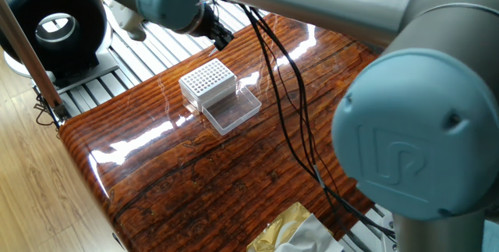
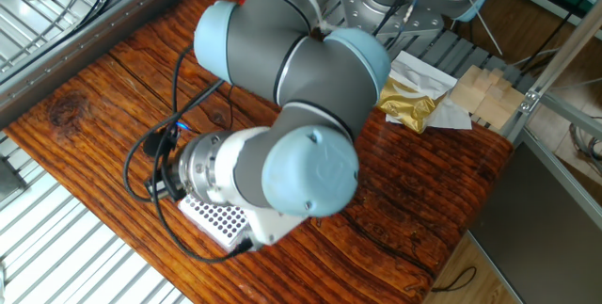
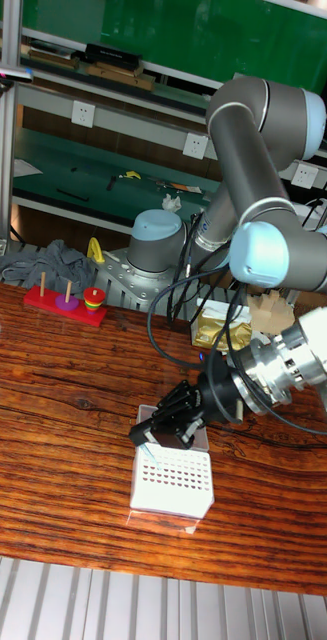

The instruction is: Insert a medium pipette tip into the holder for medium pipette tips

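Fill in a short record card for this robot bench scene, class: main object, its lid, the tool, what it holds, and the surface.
Main object: small clear plastic box with a white grid top of many small holes
Lid: clear hinged lid, open, lying flat on the table beside the box
Tool: black two-finger hand, above one edge of the grid
Held item: thin pale pipette tip, pointing down at the grid; insertion cannot be judged
Surface: glossy reddish-brown wooden table
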Tool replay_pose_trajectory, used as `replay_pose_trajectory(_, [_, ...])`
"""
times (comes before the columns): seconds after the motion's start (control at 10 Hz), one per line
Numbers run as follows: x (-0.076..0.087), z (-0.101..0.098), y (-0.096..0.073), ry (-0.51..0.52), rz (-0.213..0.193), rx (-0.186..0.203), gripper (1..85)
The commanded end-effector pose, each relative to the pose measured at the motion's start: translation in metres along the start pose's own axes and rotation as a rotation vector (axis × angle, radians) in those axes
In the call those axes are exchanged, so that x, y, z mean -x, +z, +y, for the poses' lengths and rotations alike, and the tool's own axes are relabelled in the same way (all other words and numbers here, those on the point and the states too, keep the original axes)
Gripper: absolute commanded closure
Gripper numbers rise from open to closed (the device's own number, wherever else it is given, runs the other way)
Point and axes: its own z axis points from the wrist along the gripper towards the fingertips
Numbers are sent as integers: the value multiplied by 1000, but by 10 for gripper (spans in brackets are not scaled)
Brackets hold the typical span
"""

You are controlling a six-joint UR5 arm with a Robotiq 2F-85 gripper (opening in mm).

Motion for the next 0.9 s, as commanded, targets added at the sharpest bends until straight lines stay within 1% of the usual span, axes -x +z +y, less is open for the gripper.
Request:
replay_pose_trajectory(0.0, [9,-1,-6,1,13,10,847])
replay_pose_trajectory(0.1, [12,-2,-5,-1,10,11,847])
replay_pose_trajectory(0.2, [17,1,-2,-4,-11,26,847])
replay_pose_trajectory(0.3, [22,6,0,-10,-38,44,847])
replay_pose_trajectory(0.4, [26,15,1,-12,-61,77,847])
replay_pose_trajectory(0.8, [20,15,2,-26,-36,80,847])
